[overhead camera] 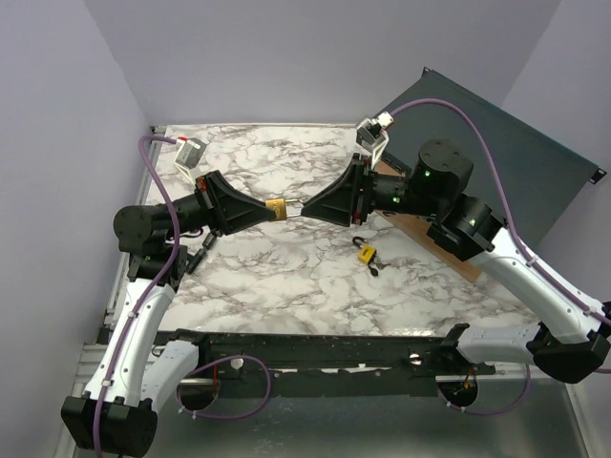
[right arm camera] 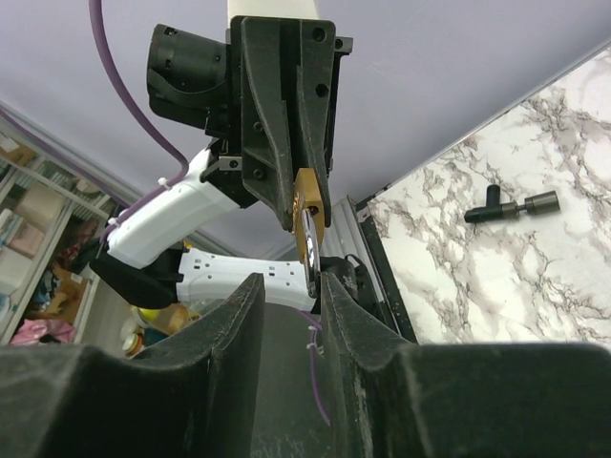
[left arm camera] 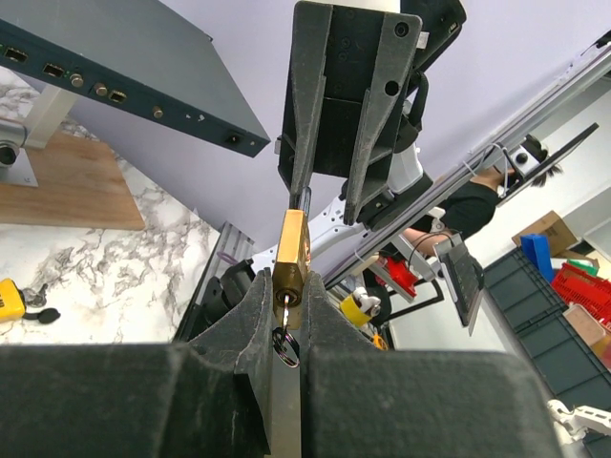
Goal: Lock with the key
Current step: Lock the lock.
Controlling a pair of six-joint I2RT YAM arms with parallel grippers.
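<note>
A brass padlock point(overhead camera: 277, 208) hangs in the air over the marble table point(overhead camera: 286, 286), clamped between my left gripper's point(overhead camera: 270, 208) fingers. In the left wrist view the padlock body point(left arm camera: 291, 258) sits in my left gripper point(left arm camera: 288, 298), with a key point(left arm camera: 284, 311) in its keyhole and a key ring point(left arm camera: 286, 345) below. My right gripper point(overhead camera: 307, 209) faces it, open. In the right wrist view the silver shackle point(right arm camera: 309, 239) lies between the right gripper's point(right arm camera: 291, 286) fingers, against the right-hand finger point(right arm camera: 336, 301), with a gap on the other side.
A second yellow padlock point(overhead camera: 366, 254) with a black piece point(overhead camera: 374, 270) lies on the marble right of centre. A wooden board point(overhead camera: 444, 250) and dark panel point(overhead camera: 496, 143) are at the right. A black T-shaped tool point(right arm camera: 511, 205) lies near the left arm.
</note>
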